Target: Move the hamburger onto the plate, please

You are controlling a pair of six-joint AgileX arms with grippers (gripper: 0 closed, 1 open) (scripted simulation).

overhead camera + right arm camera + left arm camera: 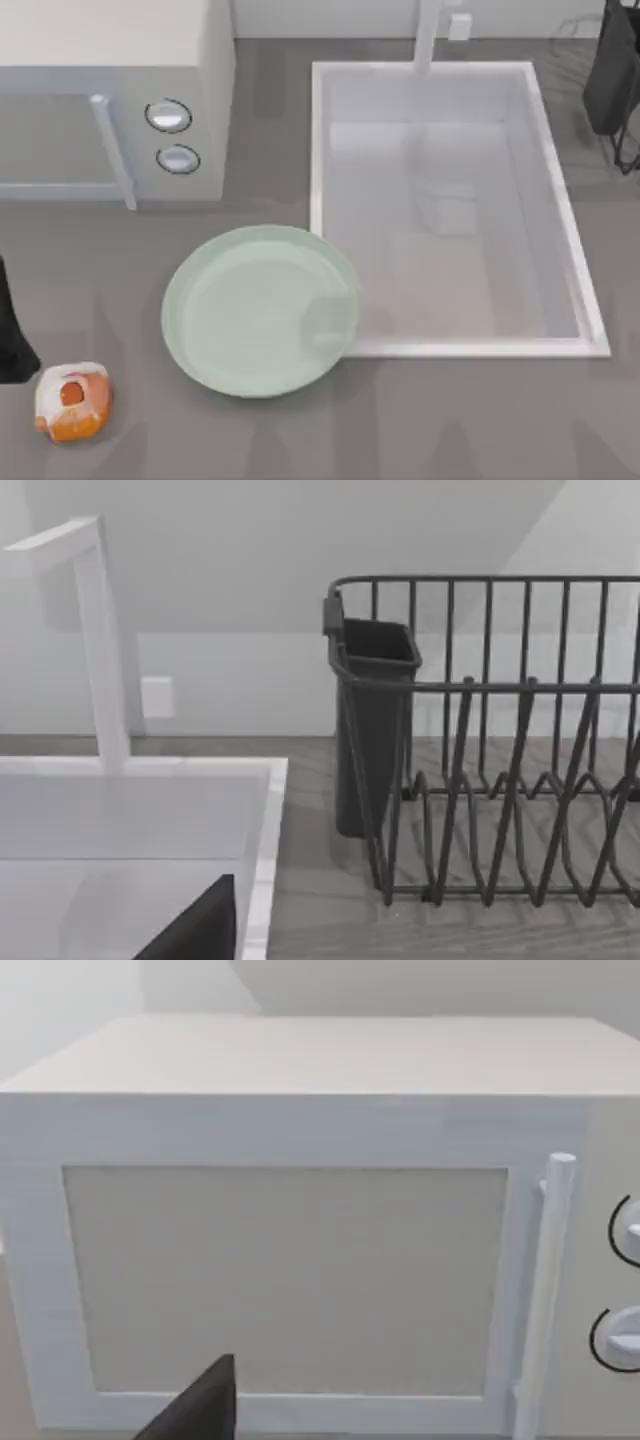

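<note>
While the hamburger (72,401) sits left of the plate (262,310), apart, end effector states cannot tell.

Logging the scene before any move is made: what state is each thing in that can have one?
hamburger: on the table at the near left, apart from the plate, not held.
plate: flat on the table, nothing on it, its edge against the sink rim.
microwave: door shut.
sink: basin holds nothing.
dish rack: nothing in its slots.
left arm: at the table's left edge, beside the hamburger.
</note>
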